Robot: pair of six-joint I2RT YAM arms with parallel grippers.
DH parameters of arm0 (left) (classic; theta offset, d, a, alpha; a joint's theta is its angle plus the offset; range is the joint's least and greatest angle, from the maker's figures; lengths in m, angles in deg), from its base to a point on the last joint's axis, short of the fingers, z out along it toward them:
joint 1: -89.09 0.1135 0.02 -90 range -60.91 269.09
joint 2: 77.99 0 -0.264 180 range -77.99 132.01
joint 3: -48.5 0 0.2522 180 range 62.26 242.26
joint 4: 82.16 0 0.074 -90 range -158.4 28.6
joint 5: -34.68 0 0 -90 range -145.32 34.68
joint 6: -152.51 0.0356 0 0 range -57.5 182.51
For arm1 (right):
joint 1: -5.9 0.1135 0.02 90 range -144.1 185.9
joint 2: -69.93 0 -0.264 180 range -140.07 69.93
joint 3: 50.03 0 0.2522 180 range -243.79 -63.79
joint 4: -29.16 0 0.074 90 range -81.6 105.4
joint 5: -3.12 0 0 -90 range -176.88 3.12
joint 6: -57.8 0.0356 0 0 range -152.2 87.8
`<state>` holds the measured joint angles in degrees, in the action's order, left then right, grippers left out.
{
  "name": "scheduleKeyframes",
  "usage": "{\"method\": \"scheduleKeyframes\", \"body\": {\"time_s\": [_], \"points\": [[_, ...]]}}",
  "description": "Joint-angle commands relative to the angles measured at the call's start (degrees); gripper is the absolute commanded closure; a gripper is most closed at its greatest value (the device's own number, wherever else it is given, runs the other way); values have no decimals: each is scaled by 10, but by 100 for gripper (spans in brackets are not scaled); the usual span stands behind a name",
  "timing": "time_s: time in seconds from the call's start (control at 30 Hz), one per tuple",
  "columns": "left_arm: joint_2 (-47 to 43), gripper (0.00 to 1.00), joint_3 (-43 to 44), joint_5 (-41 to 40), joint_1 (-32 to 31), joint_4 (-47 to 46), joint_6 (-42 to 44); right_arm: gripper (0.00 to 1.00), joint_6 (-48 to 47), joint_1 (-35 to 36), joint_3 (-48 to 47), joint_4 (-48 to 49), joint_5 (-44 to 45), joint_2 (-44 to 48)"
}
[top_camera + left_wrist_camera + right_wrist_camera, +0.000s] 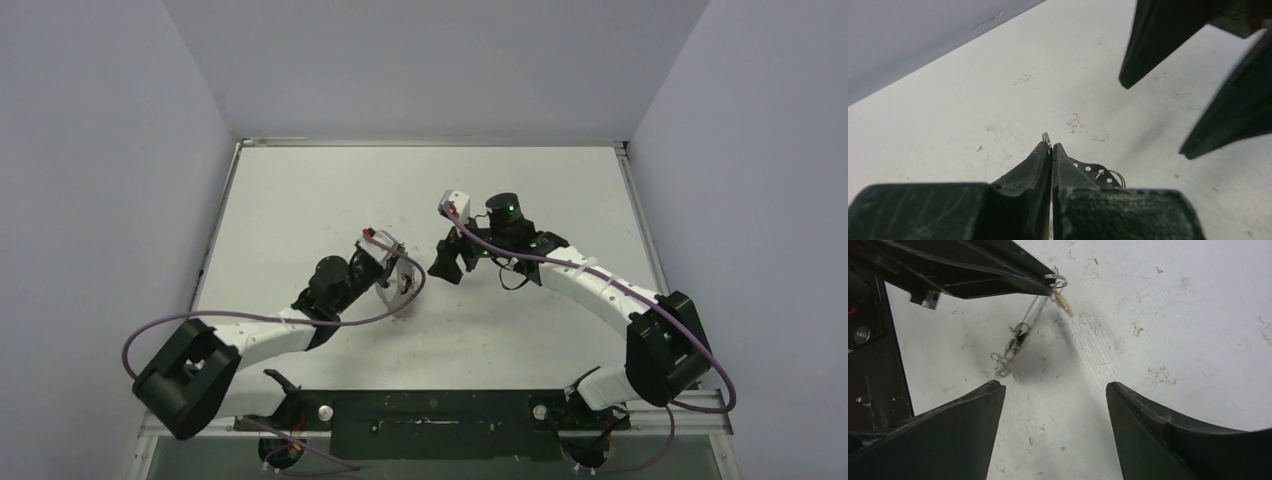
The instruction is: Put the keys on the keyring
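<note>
Left end effector (398, 280) pinching the keyring (405, 288), right end effector (452, 262) spread wide and holding nothing.

From above, we see the right end effector just to the right of the left end effector over the white desk (300, 200), the keyring a pale, shiny loop at the left end effector's tips. Through the left wrist camera, we find the left end effector's fingers (1033, 170) pressed together on a small silvery ring of the keyring (1047, 138) poking out at their tips. More rings sit just right of them, and the right end effector's (1153, 117) two dark fingers are beyond, well apart from each other. Through the right wrist camera, the keyring (1034, 315) dangles below the left end effector's (1045, 286) tips, and a yellow-orange key (1064, 304) hangs just beside those tips.
</note>
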<state>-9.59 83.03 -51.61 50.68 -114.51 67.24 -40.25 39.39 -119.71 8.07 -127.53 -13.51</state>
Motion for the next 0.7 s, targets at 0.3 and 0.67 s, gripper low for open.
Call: {"method": "scheduleKeyframes", "body": {"time_s": [0.3,0.67], "points": [[208,3,129,31,139,-196,-114,12,116,-99,81,121,76,66],[35,3,16,-60,287,-11,-67,0,176,-265,178,155,254,96]]}}
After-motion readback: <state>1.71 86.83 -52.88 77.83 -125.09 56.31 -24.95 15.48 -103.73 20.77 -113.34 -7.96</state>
